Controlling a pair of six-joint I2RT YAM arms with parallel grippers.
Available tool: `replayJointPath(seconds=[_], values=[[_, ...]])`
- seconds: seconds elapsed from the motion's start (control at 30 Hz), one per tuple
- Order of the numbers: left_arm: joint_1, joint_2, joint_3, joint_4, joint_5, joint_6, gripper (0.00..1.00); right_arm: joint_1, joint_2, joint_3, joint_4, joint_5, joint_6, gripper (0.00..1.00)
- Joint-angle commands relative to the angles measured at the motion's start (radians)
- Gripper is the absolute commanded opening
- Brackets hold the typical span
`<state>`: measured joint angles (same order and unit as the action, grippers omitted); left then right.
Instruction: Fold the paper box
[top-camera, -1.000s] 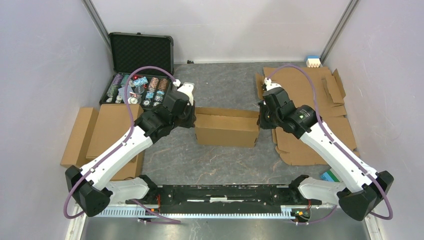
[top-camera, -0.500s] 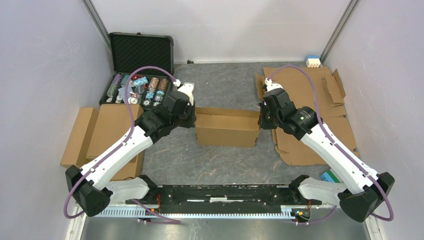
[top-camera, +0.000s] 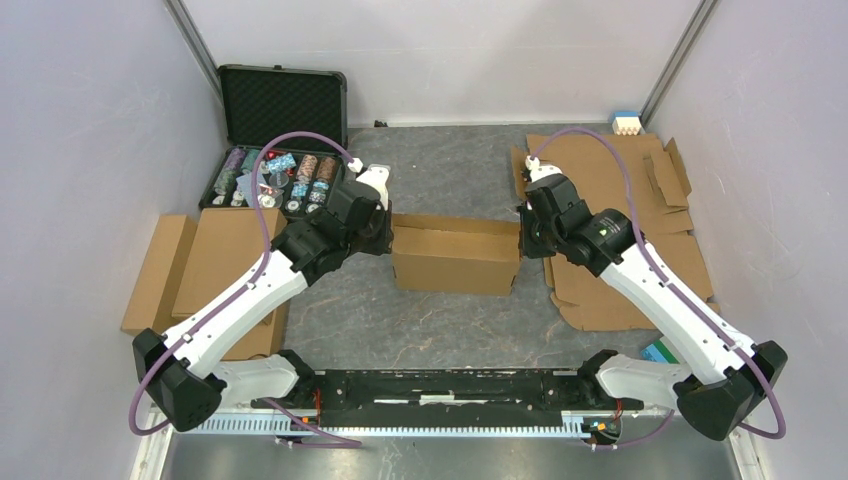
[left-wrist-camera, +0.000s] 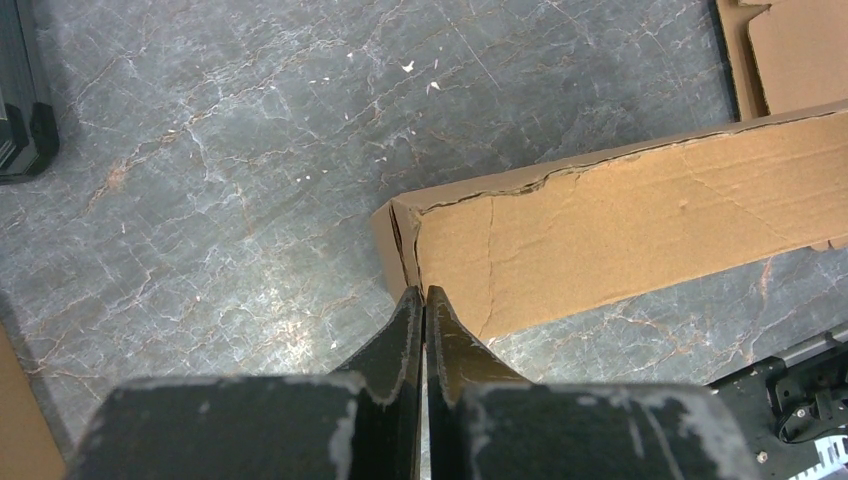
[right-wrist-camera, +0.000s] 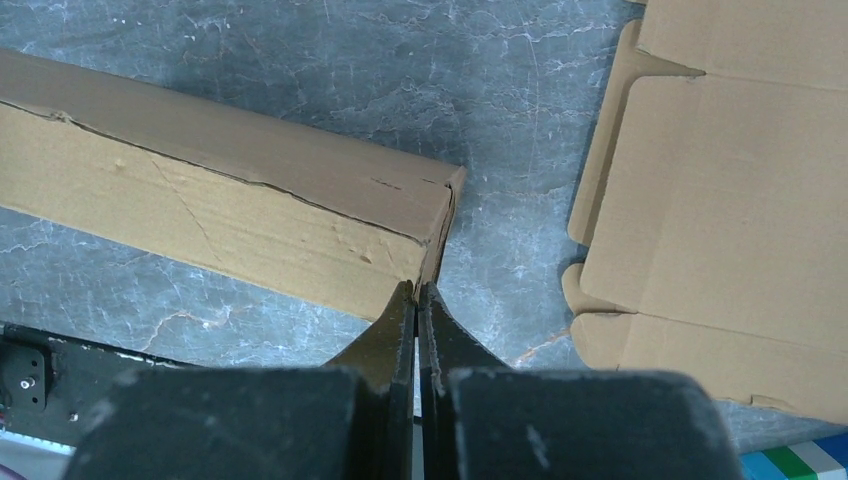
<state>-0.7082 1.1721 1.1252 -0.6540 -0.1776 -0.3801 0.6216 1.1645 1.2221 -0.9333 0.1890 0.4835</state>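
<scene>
Above the middle of the grey marbled counter (top-camera: 440, 165) both tools hold up the paper box (top-camera: 455, 258), a shallow brown cardboard mailer with its walls raised and its top open, its long side running left to right between the two arms. In the left wrist view, the left tool (left-wrist-camera: 424, 292) has its two black fingers drawn together with only a hairline seam between them. Its tips touch the lower corner of the box's left end, where the doubled end wall meets the long wall. The edge of the end wall runs in between the fingertips. The right tool (right-wrist-camera: 416, 287) mirrors this at the opposite end: its fingers are closed and their tips sit at the box's right corner. The long wall seen from both wrists carries creases and a ragged upper edge.

Flat cardboard sheets (top-camera: 620, 200) lie on the counter just beyond the box's right end, and more sheets (top-camera: 215, 265) lie under the left arm. An open black case (top-camera: 283, 110) holding poker chips sits at the far left.
</scene>
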Motion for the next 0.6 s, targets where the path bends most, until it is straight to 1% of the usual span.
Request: replayJointPath(seconds=[0.0,0.23,0.57], values=[[-0.005,0.015,0.024,0.024,0.035,-0.008,0.02,0.005,0.005,0.059,-0.013,-0.006,-0.015,0.00],[-0.005,0.013,0.024,0.024,0.040,-0.008,0.02,0.005,-0.002,0.005,0.006,-0.015,-0.005,0.00],[-0.005,0.013,0.022,0.025,0.041,-0.009,0.02,0.000,-0.025,-0.033,0.043,-0.032,0.041,0.00]])
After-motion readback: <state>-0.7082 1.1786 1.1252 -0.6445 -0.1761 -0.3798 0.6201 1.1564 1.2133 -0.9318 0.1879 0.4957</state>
